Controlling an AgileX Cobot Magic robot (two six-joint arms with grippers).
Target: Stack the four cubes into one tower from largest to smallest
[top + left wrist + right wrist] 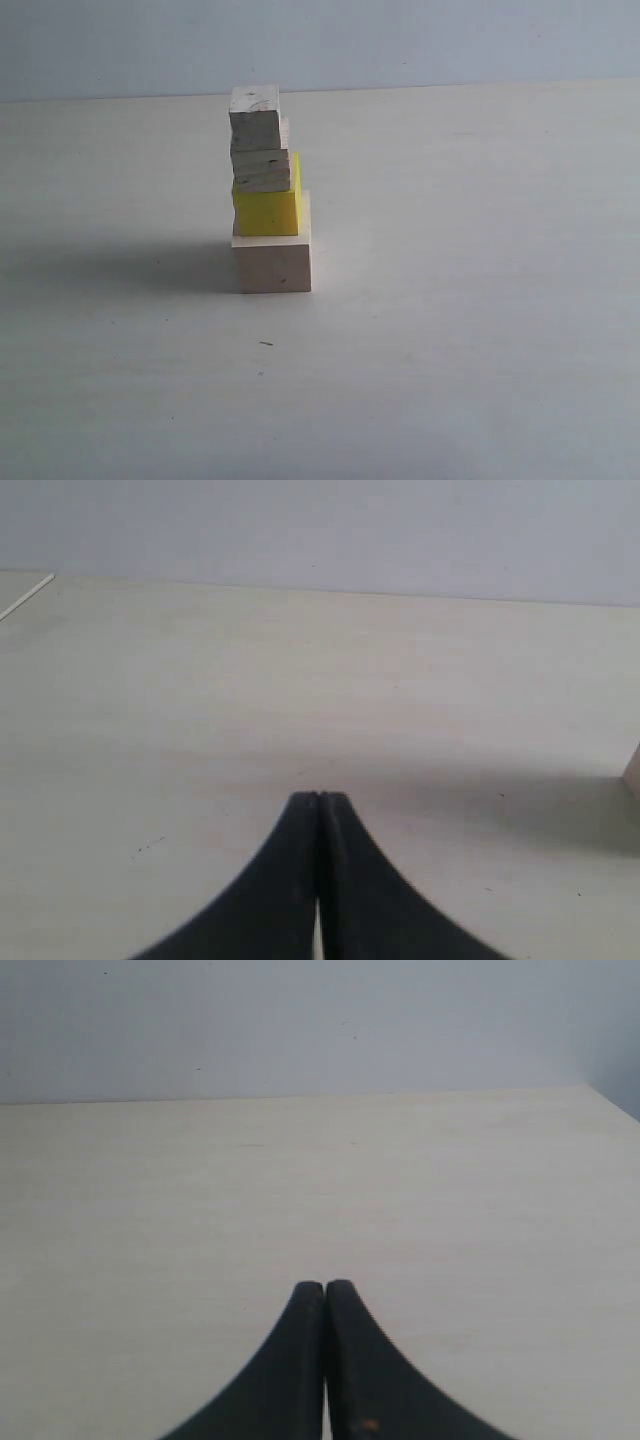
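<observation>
1. Here's the tower [268, 190], upright on the pale table [460, 360], all four cubes stacked with nothing gripping them.
2. At the bottom is the base cube [272, 266], plain pale wood and the widest, sitting flat on the table.
3. On it sits the yellow cube [266, 214]. It is set toward the tower's left edge, so a thin ledge of the base's top shows on the right.
4. Next up is the third cube [262, 171], grainy wood with dark lines. It covers the yellow cube's upper front, leaving a narrow yellow strip to its right.
5. Crowning the tower is the top cube [254, 117], pale wood with a dark mark near its top edge. A light patch by its right side is hard to read: a side face or something behind it, I cannot tell.
6. A soft shadow [130, 268] stretches left from the tower's foot, and a tiny dark speck [266, 344] lies on the table in front of the tower.
7. In the left wrist view, the left gripper [318, 798] has its black fingers pressed tip to tip with nothing between them. The lower fingers are cut off by the frame.
8. At that view's edge a pale sliver [634, 770] pokes in, throwing a shadow. It could be the tower's base, but too little shows to be sure.
9. In the right wrist view, the right gripper [325, 1284] has its fingers closed together and empty, over bare table with a plain wall [320, 1020] beyond. The tower is out of this view.
</observation>
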